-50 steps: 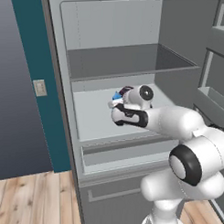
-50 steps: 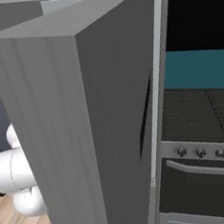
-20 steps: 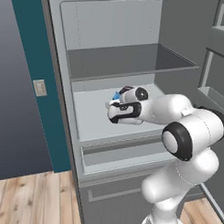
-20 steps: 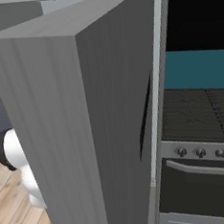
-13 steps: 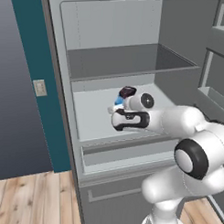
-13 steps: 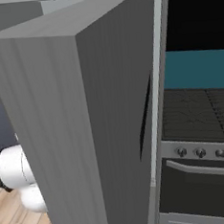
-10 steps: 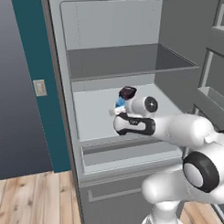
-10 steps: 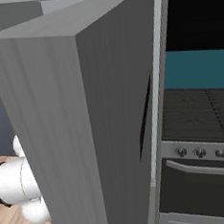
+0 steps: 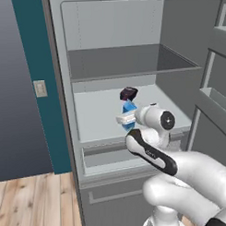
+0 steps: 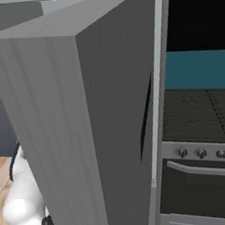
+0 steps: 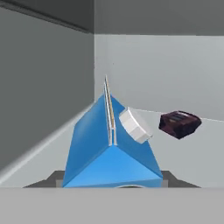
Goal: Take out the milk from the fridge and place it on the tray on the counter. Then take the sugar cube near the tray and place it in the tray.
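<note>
I've got the gripper [image 9: 125,119] clamped on the milk [image 11: 111,148] over the fridge [image 9: 133,109] shelf; carton's prob light, thin-walled, smooth (crushable), so I hold flat sides below gable, not top.

Tall light-grey open fridge [image 10: 82,131] door fills left and centre of frame, its front edge running down the middle. Right of it, a black stove [image 10: 203,140] with dark grate cooktop, a row of round knobs and a long oven handle; teal wall [image 10: 200,68] strip above.
</note>
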